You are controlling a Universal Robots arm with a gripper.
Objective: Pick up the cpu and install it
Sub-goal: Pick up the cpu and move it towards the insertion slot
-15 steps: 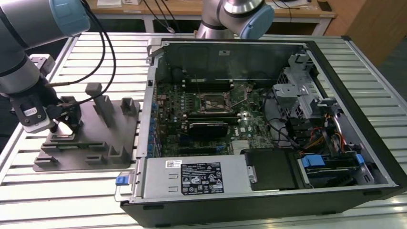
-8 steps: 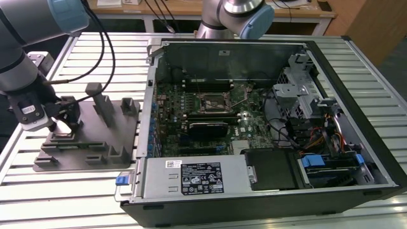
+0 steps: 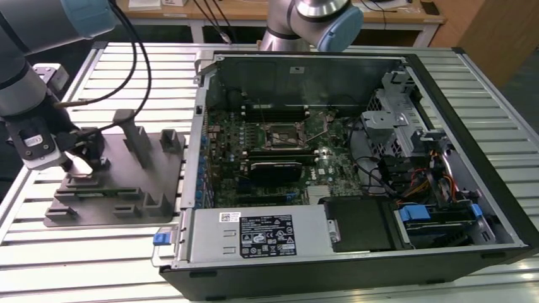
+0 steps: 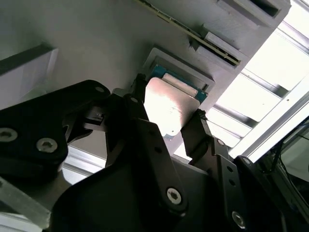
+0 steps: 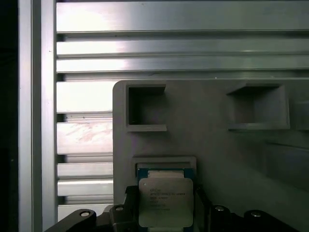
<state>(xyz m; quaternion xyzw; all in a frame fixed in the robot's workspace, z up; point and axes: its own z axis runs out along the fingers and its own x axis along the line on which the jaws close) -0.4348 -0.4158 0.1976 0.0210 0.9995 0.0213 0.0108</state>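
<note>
Black two-fingered pincer (image 3: 78, 158) on the grey robot arm (image 3: 25, 69) hangs low over the large grey plastic tray (image 3: 101, 208) with upright blocks, at the tray's end farthest from the open black computer case (image 3: 497, 208). Tray and case both sit on the slatted aluminium counter (image 3: 84, 259).

In both wrist views the pincer (image 4: 169, 112) (image 5: 165, 209) is narrowed onto the small flat square cpu with silvery metal top plate (image 4: 170, 107) (image 5: 165, 203). One black finger (image 4: 139, 99) is against one edge of it and the other finger (image 4: 197, 126) against the opposite edge.

The cpu sits over a square grey-rimmed recess (image 4: 159, 70) (image 5: 166, 166) in the tray (image 4: 87, 43) (image 5: 207, 130), overlapping it. Cannot tell if the cpu touches the recess floor or is lifted clear.

Square metal-framed socket (image 3: 282, 134) on the green board inside the case is well apart from the tray, with its wire lever raised.
</note>
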